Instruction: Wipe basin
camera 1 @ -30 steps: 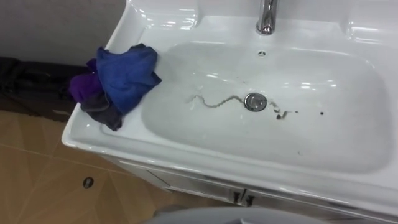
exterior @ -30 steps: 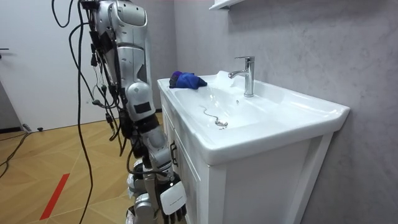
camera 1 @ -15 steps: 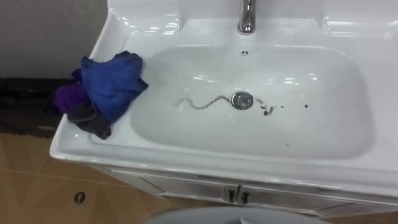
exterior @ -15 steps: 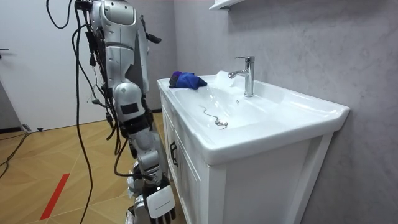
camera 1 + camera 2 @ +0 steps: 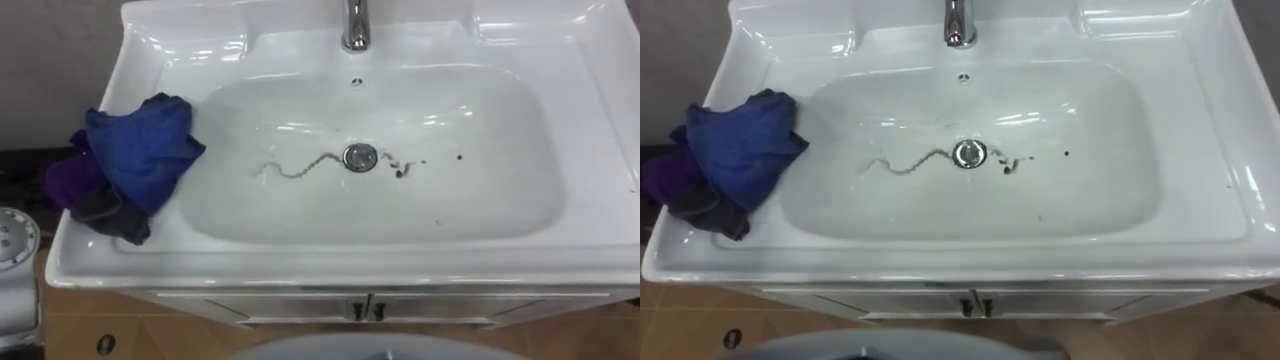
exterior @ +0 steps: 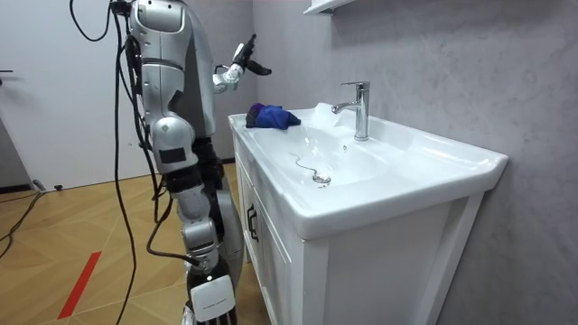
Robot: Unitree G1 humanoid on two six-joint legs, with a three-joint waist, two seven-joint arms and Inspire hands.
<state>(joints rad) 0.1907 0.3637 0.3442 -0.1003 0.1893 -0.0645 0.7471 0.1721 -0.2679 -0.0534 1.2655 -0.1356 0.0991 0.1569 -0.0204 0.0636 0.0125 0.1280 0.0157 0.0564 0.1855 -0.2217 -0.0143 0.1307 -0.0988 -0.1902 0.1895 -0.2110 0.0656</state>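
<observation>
The white basin (image 5: 480,215) lies before me with a grey squiggly smear (image 5: 300,167) left of its drain (image 5: 360,155) and dark specks (image 5: 405,168) to the right. A bundle of blue, purple and grey cloth (image 5: 130,160) rests on the basin's left rim, also seen as the cloth (image 6: 271,116) at the far end in the room view. My left hand (image 6: 244,65) is raised in the air above and short of that cloth, fingers spread, holding nothing. My right hand (image 6: 210,302) hangs low beside the cabinet.
A chrome tap (image 5: 355,25) stands at the back middle of the basin. A white cabinet with two door handles (image 5: 365,308) sits under it. A grey wall runs behind and wooden floor (image 6: 72,235) lies at my left.
My head camera has swung, so the basin now sits squarer and more central. My left arm has moved level towards the cloth's end of the basin. The right arm has shifted a little.
</observation>
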